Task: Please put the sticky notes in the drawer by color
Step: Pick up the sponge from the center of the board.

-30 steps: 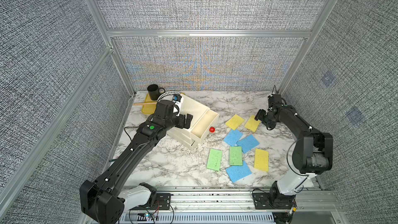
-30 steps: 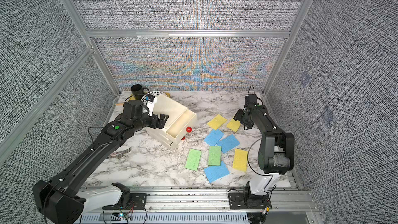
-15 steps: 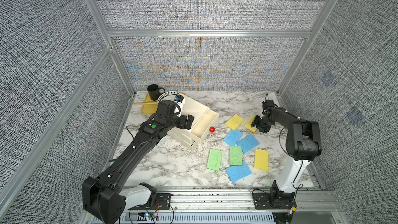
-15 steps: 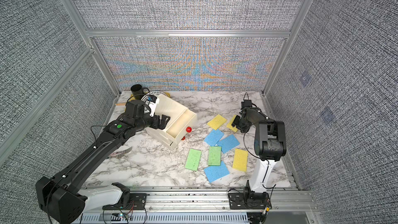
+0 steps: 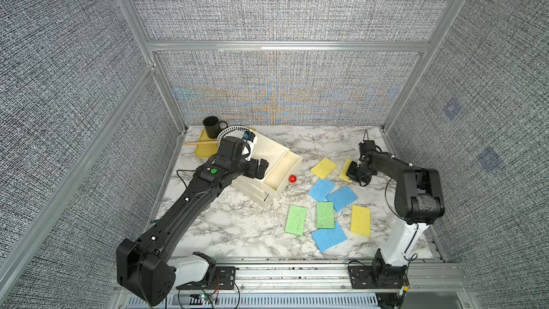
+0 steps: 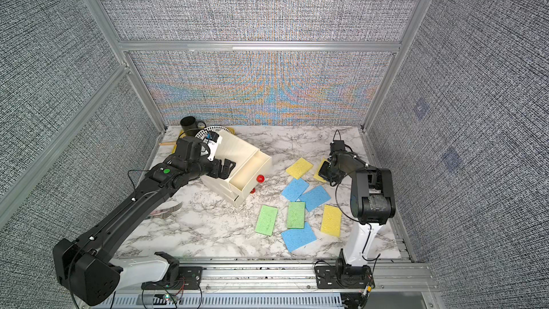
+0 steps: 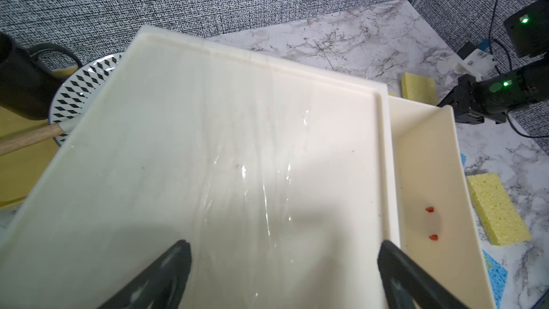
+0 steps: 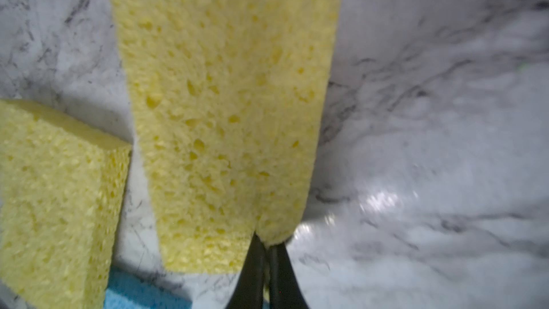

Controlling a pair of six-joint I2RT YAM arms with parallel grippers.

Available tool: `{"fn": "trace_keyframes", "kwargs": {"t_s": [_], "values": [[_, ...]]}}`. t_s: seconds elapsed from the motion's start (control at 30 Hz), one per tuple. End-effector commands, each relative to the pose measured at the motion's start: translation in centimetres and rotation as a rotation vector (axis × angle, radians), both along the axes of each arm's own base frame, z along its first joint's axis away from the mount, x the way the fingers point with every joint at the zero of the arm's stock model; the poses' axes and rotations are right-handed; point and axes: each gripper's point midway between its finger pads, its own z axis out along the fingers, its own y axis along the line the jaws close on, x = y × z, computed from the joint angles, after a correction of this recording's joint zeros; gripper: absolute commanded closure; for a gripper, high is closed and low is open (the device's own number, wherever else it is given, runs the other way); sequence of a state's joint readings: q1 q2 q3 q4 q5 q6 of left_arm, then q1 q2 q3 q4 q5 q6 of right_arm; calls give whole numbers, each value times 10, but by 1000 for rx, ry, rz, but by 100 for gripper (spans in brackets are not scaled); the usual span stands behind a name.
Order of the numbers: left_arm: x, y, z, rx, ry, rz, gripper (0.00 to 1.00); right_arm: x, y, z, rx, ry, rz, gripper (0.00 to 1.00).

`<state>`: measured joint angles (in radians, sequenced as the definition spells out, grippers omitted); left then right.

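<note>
Several sticky notes lie on the marble right of the drawer cabinet (image 5: 269,148): yellow (image 5: 323,167), blue (image 5: 321,188), blue (image 5: 341,197), green (image 5: 325,214), green (image 5: 296,220), blue (image 5: 329,236) and yellow (image 5: 360,219). My right gripper (image 8: 267,251) is shut on the near corner of another yellow sticky note (image 8: 225,99), partly hidden under the gripper (image 5: 355,172) in both top views. The cabinet's top drawer (image 7: 416,108) is pulled out and empty, its red knob (image 5: 292,178) facing the notes. My left gripper (image 7: 283,248) hangs open over the cabinet top (image 7: 222,144).
Behind the cabinet at the back left are a black mug (image 5: 211,127), a patterned plate (image 5: 234,130), a yellow tray (image 5: 203,151) and a wooden handle (image 5: 202,143). A fork (image 6: 166,211) lies under my left arm. Mesh walls close in three sides.
My right gripper has come down onto the back yellow sticky note and shut on its corner. The left arm has hardly moved.
</note>
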<state>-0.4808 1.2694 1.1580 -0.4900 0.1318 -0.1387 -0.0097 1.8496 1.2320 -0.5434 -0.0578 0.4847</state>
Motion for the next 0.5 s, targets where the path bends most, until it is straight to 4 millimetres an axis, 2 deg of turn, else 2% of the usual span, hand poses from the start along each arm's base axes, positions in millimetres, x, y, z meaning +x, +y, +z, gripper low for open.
{"fn": "trace_keyframes", "kwargs": {"t_s": [0.0, 0.1, 0.17, 0.27, 0.47], "values": [[-12, -19, 10, -68, 28, -96, 0, 1, 16, 49, -23, -98, 105, 100], [-21, -35, 19, -92, 49, -156, 0, -5, 53, 108, 5, -246, 255, 100], [-26, -45, 28, -125, 64, -193, 0, -18, 87, 142, 49, -332, 372, 100], [-32, -58, 49, -203, 57, -238, 0, -44, 131, 172, 111, -394, 527, 100], [-39, -74, 92, -304, 40, -291, 0, -101, 206, 209, 181, -467, 773, 100]]}}
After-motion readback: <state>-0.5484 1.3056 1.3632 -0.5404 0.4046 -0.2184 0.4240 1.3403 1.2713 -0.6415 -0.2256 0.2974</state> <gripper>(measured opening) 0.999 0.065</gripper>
